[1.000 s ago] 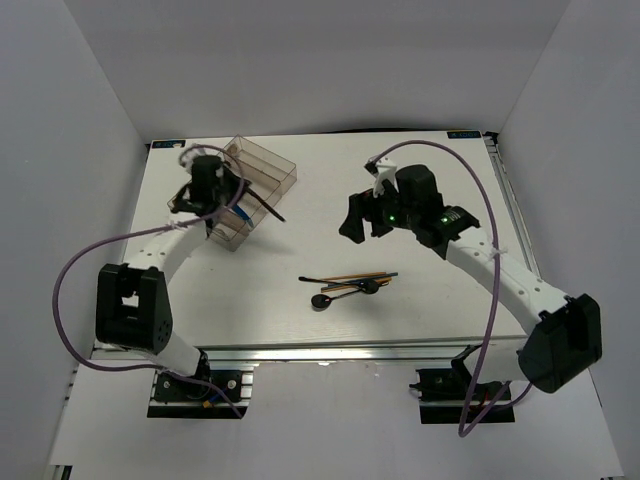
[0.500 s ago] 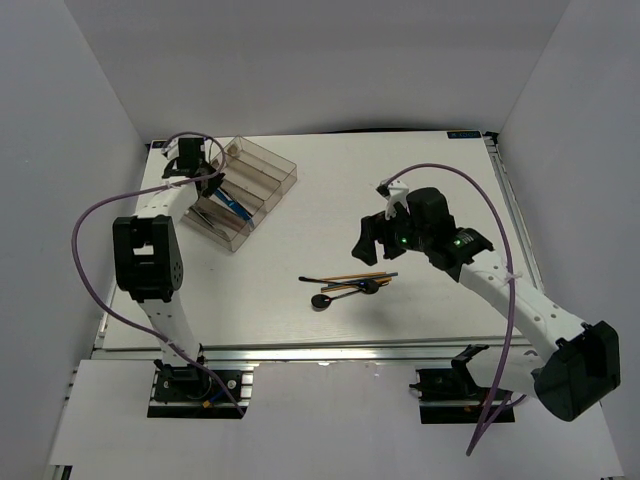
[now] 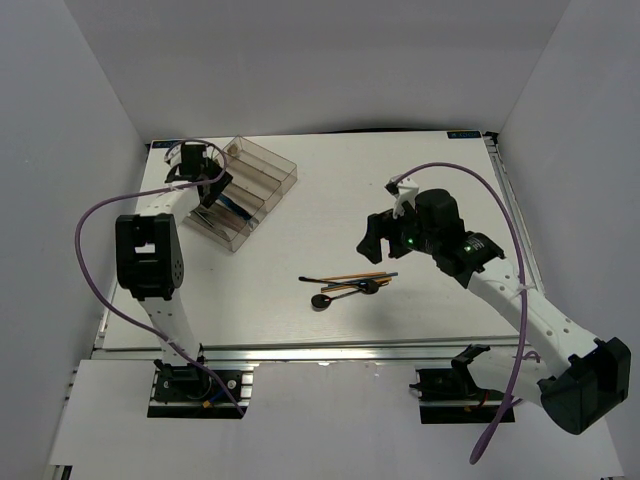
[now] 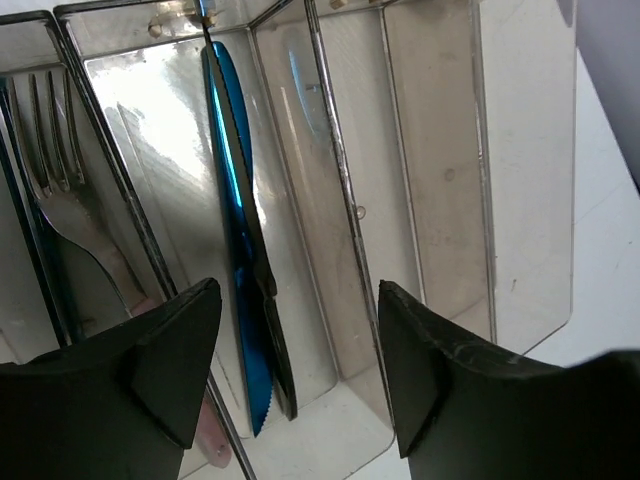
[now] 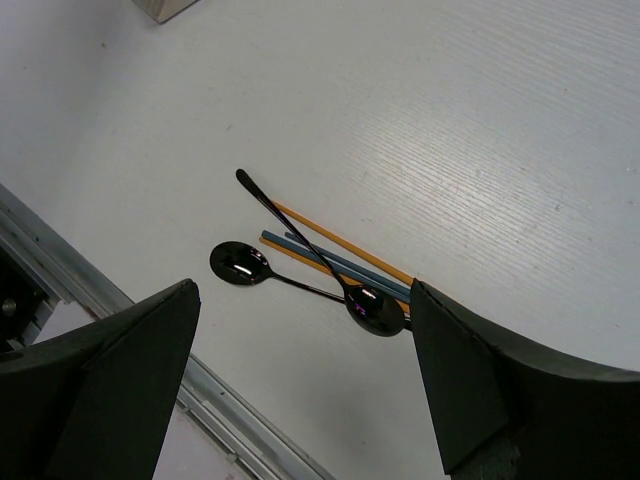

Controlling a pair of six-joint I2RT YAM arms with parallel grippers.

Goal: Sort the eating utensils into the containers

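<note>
Currently, as I read it from the console:

1. Left claw (image 4: 295,300): jaws apart, gripping nothing, poised over the clear organizer tray (image 3: 268,172) at the far left of the bench (image 3: 420,170).
2. Blue knife (image 4: 236,230): lies lengthwise in a tray compartment, directly under the left claw. A fork (image 4: 60,190) lies in the next compartment, and the two compartments on the other side look bare.
3. Right claw (image 5: 300,290): jaws wide, nothing held, hanging above the unsorted pile.
4. Pile, mid-bench: two black spoons (image 5: 375,310) crossed over thin chopsticks (image 5: 340,242), all touching.
5. Risk: a pinch on one spoon may drag or flick the chopsticks beneath it, since they overlap.
6. Risk: chopsticks lie flat and slim, so I expect the jaws to slip off or take two at once.
7. Risk: the left claw sits close to the dividers. A skewed lift could snag one and shift the light tray.
8. Surface: white, faintly grained, matte, with a metal rail (image 3: 330,352) at the near edge.
9. Room: plain white walls (image 3: 80,90) enclose three sides.
</note>
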